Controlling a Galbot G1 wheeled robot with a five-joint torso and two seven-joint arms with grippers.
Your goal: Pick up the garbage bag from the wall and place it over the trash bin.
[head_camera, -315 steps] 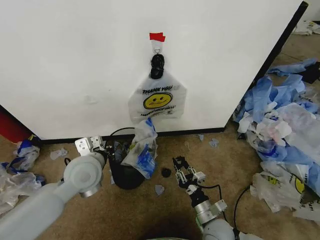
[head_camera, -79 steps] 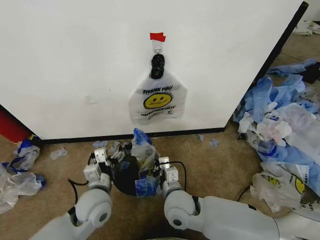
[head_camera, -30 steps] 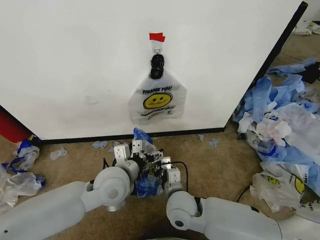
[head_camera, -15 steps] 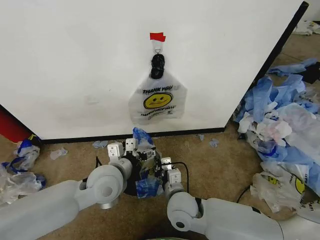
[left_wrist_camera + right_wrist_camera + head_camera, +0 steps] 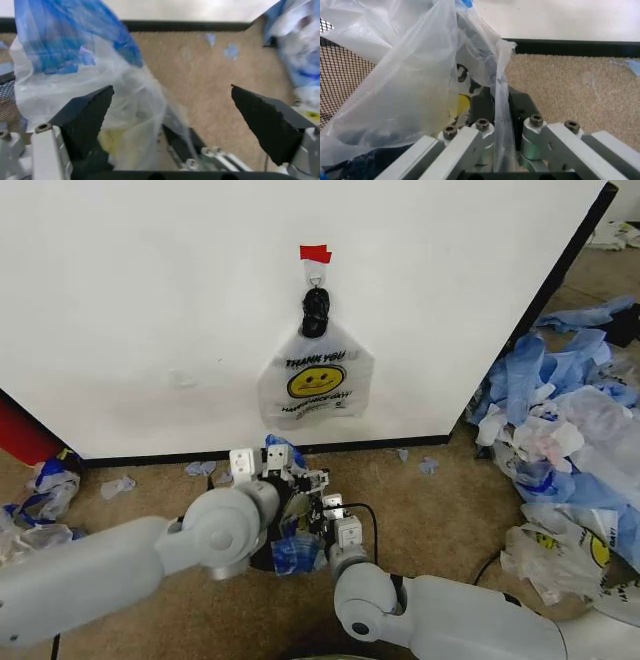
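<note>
A crinkly translucent garbage bag (image 5: 287, 502) with blue patches and a yellow print stands bunched up out of the black wire-mesh trash bin (image 5: 334, 71) on the carpet below the wall (image 5: 150, 300). My right gripper (image 5: 496, 108) is at the bin's right rim, shut on a fold of this bag's film. My left gripper (image 5: 172, 108) hovers over the bin with its black fingers (image 5: 85, 114) spread open; the bag (image 5: 85, 75) lies against one finger. In the head view my left arm (image 5: 225, 530) covers most of the bin. A smiley "THANK YOU" bag (image 5: 313, 385) hangs from the wall hook.
A strip of red tape (image 5: 314, 253) marks the hook. A heap of blue and white plastic bags (image 5: 570, 430) covers the floor at the right. More bags (image 5: 40, 485) and scraps lie at the left by the black baseboard.
My left gripper has moved from the bin's left side to above the bag, shifting right in the last half second. The right gripper has moved sideways and down to the rim.
</note>
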